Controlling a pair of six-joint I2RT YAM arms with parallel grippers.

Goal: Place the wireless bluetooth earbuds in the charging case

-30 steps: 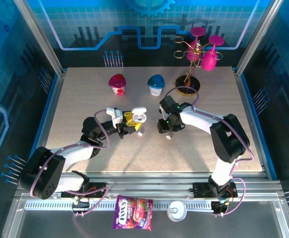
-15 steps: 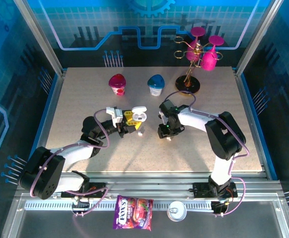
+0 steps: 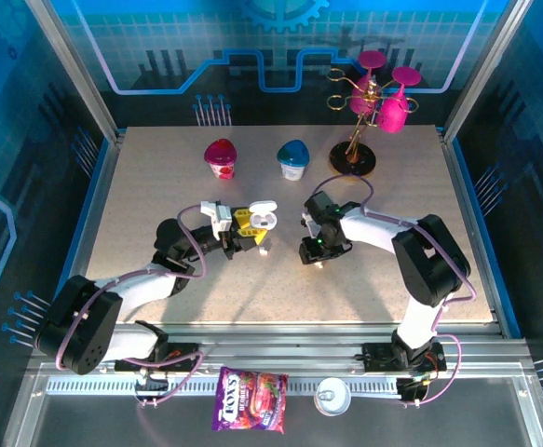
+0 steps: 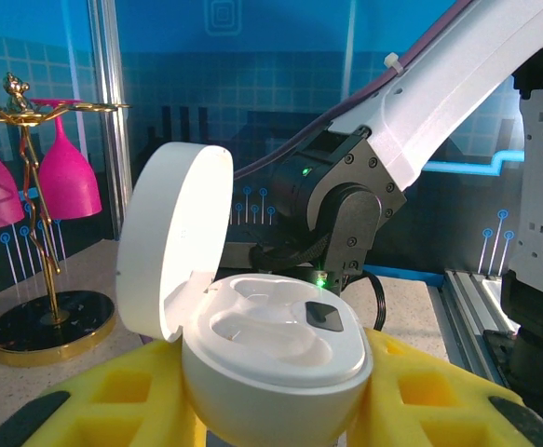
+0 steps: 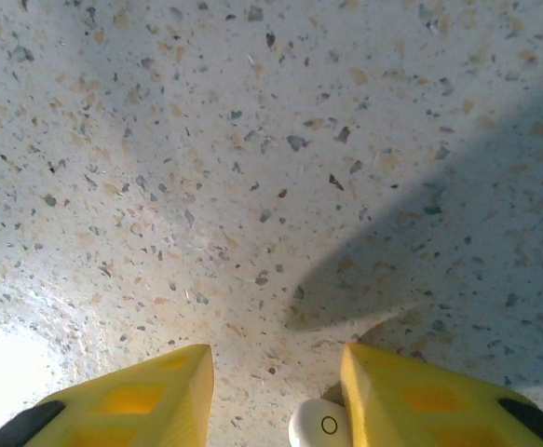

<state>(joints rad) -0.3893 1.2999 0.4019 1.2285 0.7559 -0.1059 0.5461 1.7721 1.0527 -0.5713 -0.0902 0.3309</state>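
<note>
The white charging case has its lid swung up, and my left gripper is shut on its body between yellow fingers. The case's moulded recesses look bare. In the top view the case is held well above the table, left of centre, by the left gripper. My right gripper points down at the table to the case's right. Its jaws stand open just above the surface. One white earbud lies between them, against the inner side of the right finger.
A pink cup and a blue cup stand at the back of the speckled table. A gold stand with pink glasses is at the back right. A candy bag and a can lie in front of the arm bases.
The right gripper has shifted slightly toward the near edge and lower over the table. The left arm and the case have not moved.
</note>
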